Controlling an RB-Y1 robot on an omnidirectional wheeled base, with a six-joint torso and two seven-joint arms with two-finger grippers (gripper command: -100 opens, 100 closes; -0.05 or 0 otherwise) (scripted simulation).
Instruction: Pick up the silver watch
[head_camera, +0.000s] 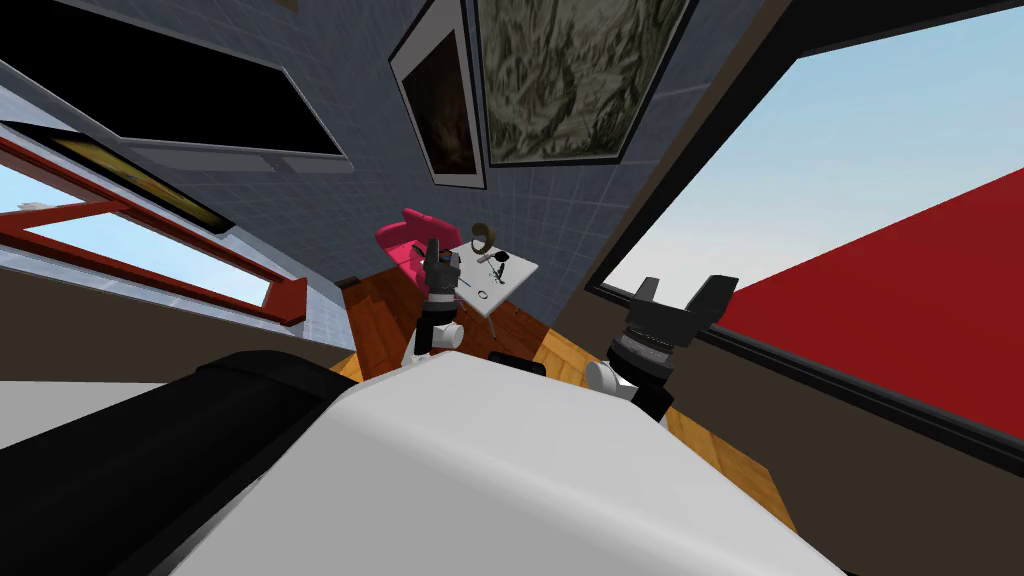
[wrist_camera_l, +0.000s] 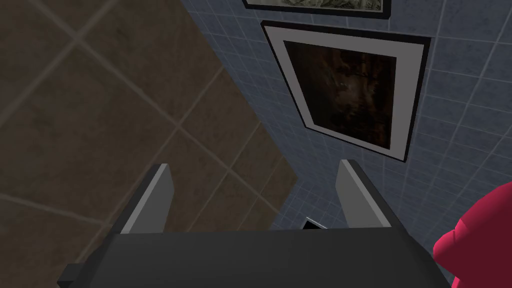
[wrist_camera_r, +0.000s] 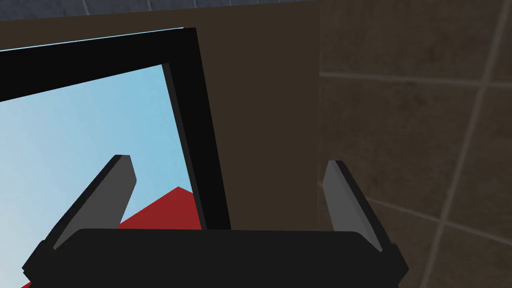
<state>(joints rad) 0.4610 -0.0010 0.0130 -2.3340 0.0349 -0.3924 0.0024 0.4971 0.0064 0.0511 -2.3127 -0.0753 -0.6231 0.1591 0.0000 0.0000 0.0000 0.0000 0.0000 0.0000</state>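
Note:
A small white table (head_camera: 515, 283) stands against the blue tiled wall ahead. On it lie a small pale ring (head_camera: 483, 294) that looks like the watch, a brown curved thing (head_camera: 482, 237) and some dark small items (head_camera: 497, 266). My left gripper (head_camera: 438, 256) is raised just in front of the table's left side, beside a pink chair (head_camera: 405, 238). In its wrist view the left gripper (wrist_camera_l: 257, 167) is open with nothing between its fingers, and the pink chair (wrist_camera_l: 475, 240) shows beside it. My right gripper (head_camera: 685, 290) hangs open off to the right by the window, also empty (wrist_camera_r: 227, 162).
The floor (head_camera: 380, 320) around the table is wooden. Two framed pictures (head_camera: 445, 100) hang on the wall above the table. A large window (head_camera: 850, 250) runs along the right wall. A dark wide block (head_camera: 120, 470) sits low on my left.

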